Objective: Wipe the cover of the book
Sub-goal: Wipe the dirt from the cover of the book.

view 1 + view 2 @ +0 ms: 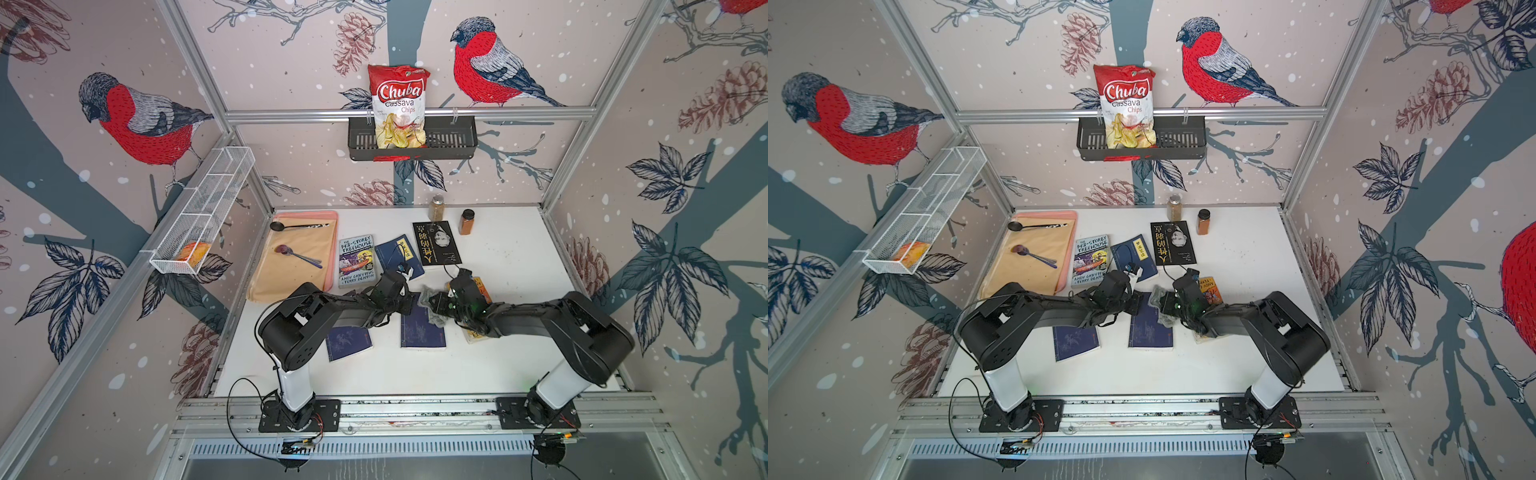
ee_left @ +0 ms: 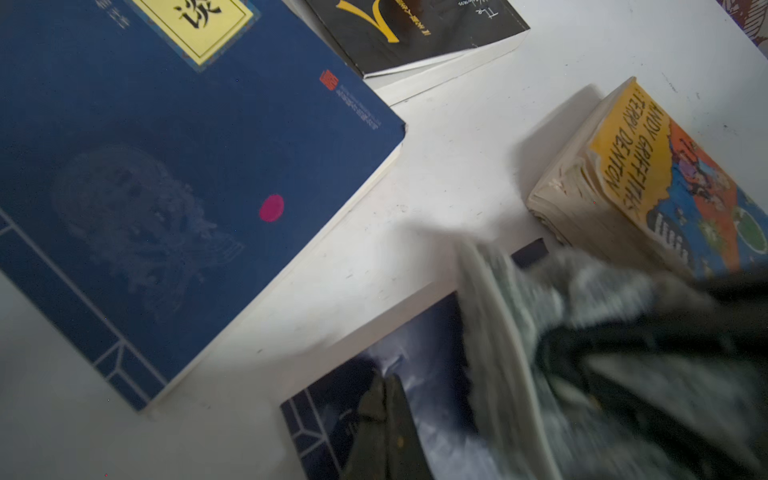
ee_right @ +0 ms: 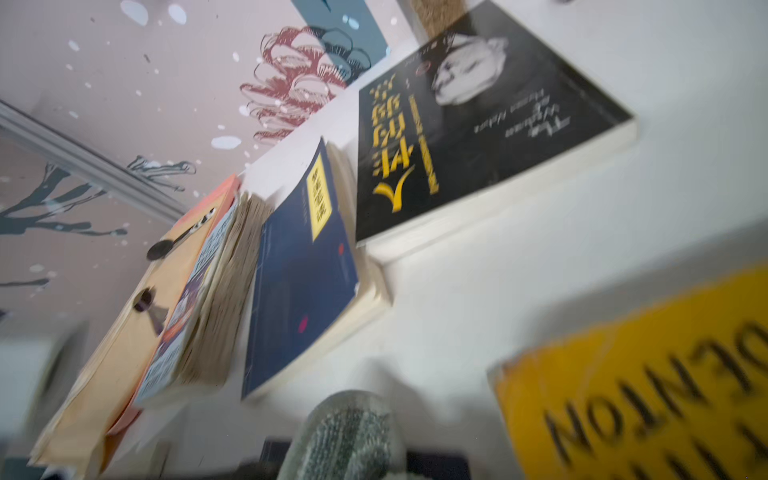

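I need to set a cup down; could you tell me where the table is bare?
Bare: the table's far right corner, from the orange spice jar and black book to the wall; also the front strip between the two near blue books and the rail. Crowded: the centre, under both arms.

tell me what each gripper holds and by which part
The right gripper is shut on the grey cloth, bunched over its tips, exact spot hidden. The left gripper is shut, holding nothing.
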Controlling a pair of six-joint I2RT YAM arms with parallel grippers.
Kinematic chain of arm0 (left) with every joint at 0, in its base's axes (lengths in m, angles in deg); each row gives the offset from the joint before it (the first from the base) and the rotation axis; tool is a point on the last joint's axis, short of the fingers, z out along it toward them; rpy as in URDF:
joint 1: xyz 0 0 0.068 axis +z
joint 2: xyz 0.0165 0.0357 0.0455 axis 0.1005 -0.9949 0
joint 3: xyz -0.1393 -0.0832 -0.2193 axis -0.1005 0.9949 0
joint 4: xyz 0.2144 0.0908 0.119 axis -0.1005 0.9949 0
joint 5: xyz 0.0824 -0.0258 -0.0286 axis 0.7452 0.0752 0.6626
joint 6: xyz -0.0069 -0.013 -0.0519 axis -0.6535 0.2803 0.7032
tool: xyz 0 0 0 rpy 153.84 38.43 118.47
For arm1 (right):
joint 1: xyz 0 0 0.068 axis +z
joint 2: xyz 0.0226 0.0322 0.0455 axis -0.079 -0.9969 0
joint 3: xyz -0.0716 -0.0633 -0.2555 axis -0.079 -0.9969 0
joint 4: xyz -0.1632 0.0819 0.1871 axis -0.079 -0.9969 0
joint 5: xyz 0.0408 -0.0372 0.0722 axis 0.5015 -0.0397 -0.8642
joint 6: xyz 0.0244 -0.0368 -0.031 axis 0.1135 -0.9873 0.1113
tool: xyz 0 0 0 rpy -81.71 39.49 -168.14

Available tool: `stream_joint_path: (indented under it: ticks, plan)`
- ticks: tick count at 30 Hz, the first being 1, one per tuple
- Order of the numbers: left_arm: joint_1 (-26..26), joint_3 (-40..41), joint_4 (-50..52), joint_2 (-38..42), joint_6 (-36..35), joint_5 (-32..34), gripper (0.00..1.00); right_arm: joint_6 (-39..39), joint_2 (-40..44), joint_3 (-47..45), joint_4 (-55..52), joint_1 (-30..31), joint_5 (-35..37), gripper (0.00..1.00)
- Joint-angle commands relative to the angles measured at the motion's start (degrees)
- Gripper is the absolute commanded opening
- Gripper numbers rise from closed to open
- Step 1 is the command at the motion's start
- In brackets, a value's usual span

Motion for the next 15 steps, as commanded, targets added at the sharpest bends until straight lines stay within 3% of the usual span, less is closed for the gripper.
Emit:
stream_joint_path:
  ticks: [1, 6, 11, 15]
  plan:
    - [0.1, 1.9, 24.4, -2.1, 0.7, -0.2, 0.00, -5.4, -2.9, 1.6, -16.6, -0.3, 6.0, 0.05]
    - [0.1, 2.2, 24.0, -2.2, 0.8, -0.6, 0.00, -3.7, 2.3, -2.5, -20.5, 7.4, 10.0, 0.05]
    - [0.1, 2.2, 23.8, -2.6, 0.8, -0.8, 0.00, 4.0, 8.5, -6.9, -24.3, 18.9, 10.8, 0.06]
    - [0.1, 2.1, 23.5, -3.1, 0.9, -1.1, 0.00, 7.6, 10.2, -7.7, -23.7, 22.6, 11.2, 0.06]
